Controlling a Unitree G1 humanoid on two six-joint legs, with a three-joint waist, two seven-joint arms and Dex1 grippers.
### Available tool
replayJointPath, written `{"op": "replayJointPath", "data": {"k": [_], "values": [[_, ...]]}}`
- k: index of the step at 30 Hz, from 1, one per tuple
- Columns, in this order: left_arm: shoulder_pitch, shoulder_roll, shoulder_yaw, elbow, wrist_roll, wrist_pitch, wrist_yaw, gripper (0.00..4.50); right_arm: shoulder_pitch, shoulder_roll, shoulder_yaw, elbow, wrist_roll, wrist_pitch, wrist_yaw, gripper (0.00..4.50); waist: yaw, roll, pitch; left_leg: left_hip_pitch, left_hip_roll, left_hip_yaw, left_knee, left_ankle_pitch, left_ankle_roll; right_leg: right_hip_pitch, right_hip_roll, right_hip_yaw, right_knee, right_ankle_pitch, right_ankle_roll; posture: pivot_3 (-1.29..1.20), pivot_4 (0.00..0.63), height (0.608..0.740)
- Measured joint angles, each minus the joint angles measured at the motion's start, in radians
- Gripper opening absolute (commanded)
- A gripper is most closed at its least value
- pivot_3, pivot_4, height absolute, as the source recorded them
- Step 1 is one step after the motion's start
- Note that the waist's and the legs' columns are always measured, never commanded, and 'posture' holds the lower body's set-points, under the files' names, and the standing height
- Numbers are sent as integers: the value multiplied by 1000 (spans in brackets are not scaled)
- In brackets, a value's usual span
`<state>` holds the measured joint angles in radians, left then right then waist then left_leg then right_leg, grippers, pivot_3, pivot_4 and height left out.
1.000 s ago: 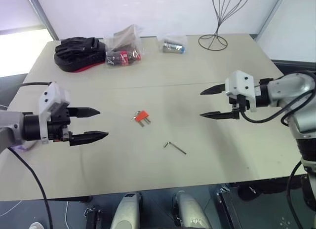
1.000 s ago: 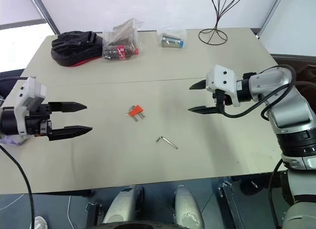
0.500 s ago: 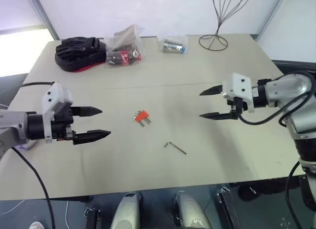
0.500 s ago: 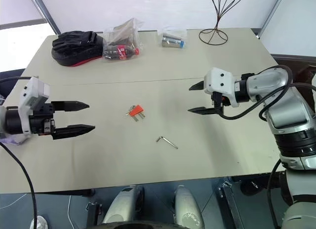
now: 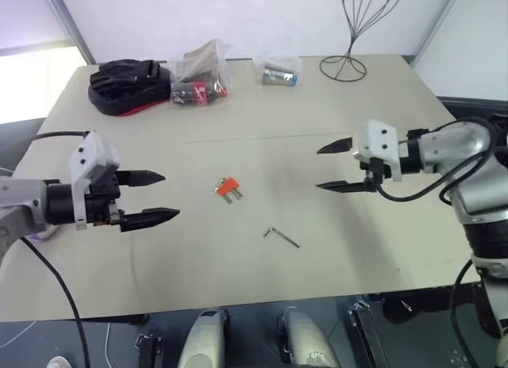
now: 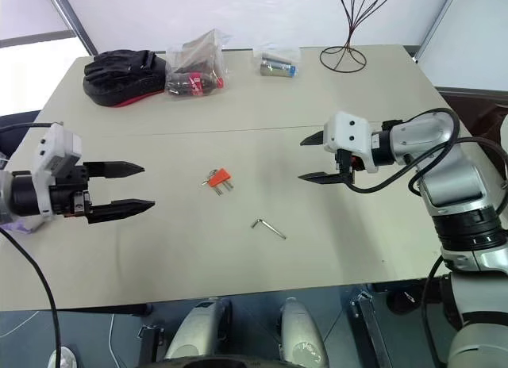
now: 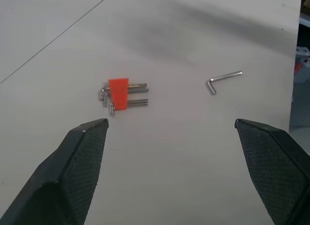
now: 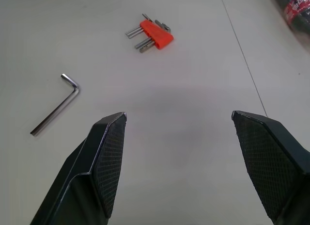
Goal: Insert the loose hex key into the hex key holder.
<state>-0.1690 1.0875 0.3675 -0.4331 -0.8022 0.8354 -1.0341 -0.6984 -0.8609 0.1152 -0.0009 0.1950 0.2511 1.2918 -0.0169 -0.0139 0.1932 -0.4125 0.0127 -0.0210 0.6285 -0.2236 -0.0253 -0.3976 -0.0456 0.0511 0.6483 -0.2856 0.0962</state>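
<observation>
- Loose hex key, thin grey L-shaped metal rod (image 5: 281, 237), lies flat on the beige table (image 5: 381, 249), near the front edge, touched by nothing.
- Hex key holder, small orange-red plastic block with short grey keys sticking out (image 5: 228, 187), lies near it, further back and toward the robot's left, apart from it.
- Left gripper (image 5: 155, 197): black fingers spread wide, empty, hovering left of the holder.
- Right gripper (image 5: 333, 166): fingers apart, empty, hovering right of both parts.
- Risk: key is thin and flat on the table, so fingertips may slide over it or push it away instead of lifting it.
- Risk: holder is small and light; likely shifts or spins if the key is pushed in with the holder unbraced.
- Risk: narrow slot, small misalignment jams the key.
- Containers: clear plastic bag at the back (image 5: 198, 76) holds dark and red items; smaller clear bag (image 5: 279, 71) holds a metallic cylinder; neither in play.
</observation>
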Motion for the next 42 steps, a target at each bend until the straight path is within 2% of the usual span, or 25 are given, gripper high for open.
{"op": "replayJointPath", "data": {"k": [6, 8, 10, 13, 18, 23, 29, 42], "values": [[23, -85, -6, -7, 13, -1, 71, 4380, -14, 196, 69, 107, -159, -222, -216, 3612, -4, 0, 0, 1, 0, 0, 0, 0, 0, -1, 1, 0, 3, 2, 3, 0, 150, 740], [40, -97, -6, -11, 19, -3, 87, 4380, -9, 238, 81, 116, -181, -251, -259, 3612, -3, 0, 0, 0, 0, 0, 0, 0, 0, -1, 1, 0, 2, 2, 3, 0, 150, 740], [68, -127, -9, -31, 20, 3, 118, 4380, 10, 327, 107, 142, -220, -298, -344, 3612, -3, -1, 0, 0, 0, 0, 0, 0, 0, -1, 1, 0, 3, 2, 3, 0, 150, 740], [80, -145, -11, -68, 10, 7, 146, 4380, 12, 455, 163, 241, -264, -348, -435, 3612, -4, -1, 0, 0, 0, 0, 0, 1, -2, -2, 1, 0, 4, 2, 3, 0, 150, 740], [107, -145, -6, -81, 8, 6, 164, 4380, -72, 565, 186, 469, -324, -433, -552, 3612, -3, -1, 0, 1, -1, -1, 1, 2, -3, -1, 0, 0, 4, 2, 2, 0, 150, 740], [133, -145, 5, -109, 4, 9, 182, 4380, -129, 594, 218, 652, -408, -552, -639, 3612, -3, -1, 0, 1, -1, -1, -1, 2, -3, -1, 0, 0, 4, 2, 3, 0, 150, 740], [176, -145, 42, -142, -11, 11, 200, 4380, -133, 590, 235, 783, -462, -635, -674, 3612, -10, -1, 0, 1, 0, -2, -1, 2, -3, -1, 1, 0, 5, 2, 3, 0, 150, 740], [173, -137, 41, -162, -16, 11, 209, 4380, -97, 635, 238, 733, -445, -620, -601, 3612, -29, -1, 0, 1, 0, -3, -1, 2, -3, -1, 1, 0, 5, 2, 3, 0, 150, 740]]}}
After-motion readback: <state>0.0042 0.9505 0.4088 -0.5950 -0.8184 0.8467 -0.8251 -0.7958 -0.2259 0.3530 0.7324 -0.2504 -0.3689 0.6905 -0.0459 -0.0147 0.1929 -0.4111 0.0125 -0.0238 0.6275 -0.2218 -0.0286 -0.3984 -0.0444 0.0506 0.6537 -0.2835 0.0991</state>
